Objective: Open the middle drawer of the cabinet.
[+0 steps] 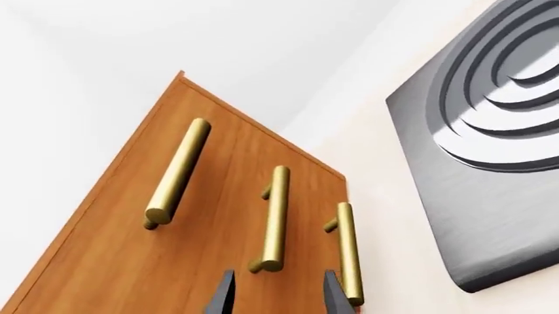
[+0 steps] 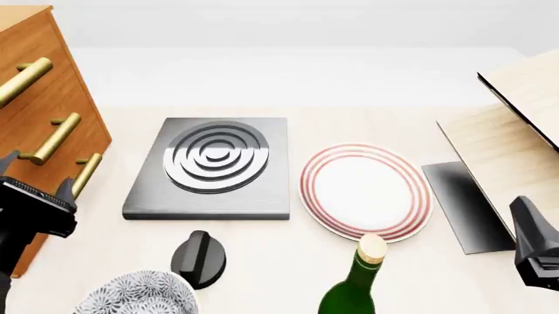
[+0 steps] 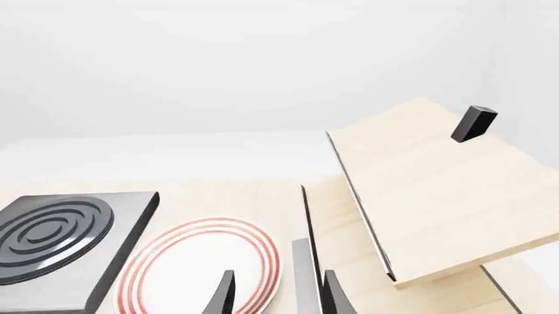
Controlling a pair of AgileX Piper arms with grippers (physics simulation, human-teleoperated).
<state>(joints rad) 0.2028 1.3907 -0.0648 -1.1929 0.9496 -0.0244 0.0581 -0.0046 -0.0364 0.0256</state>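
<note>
The middle drawer sits flush in the cabinet at the far left of the table — nothing pulled out yet, so the whole job is ahead of me. Its brass handle is lined up between my left gripper's fingertips, which are spread apart and hold nothing; the handle is near but not yet between them. By my reading I am in the approach: what remains is to close in, clamp the bar and draw it straight back. My right gripper is spread too and idle, well apart over by the pale wooden boards, near the red-rimmed plate beside the stove plate.
</note>
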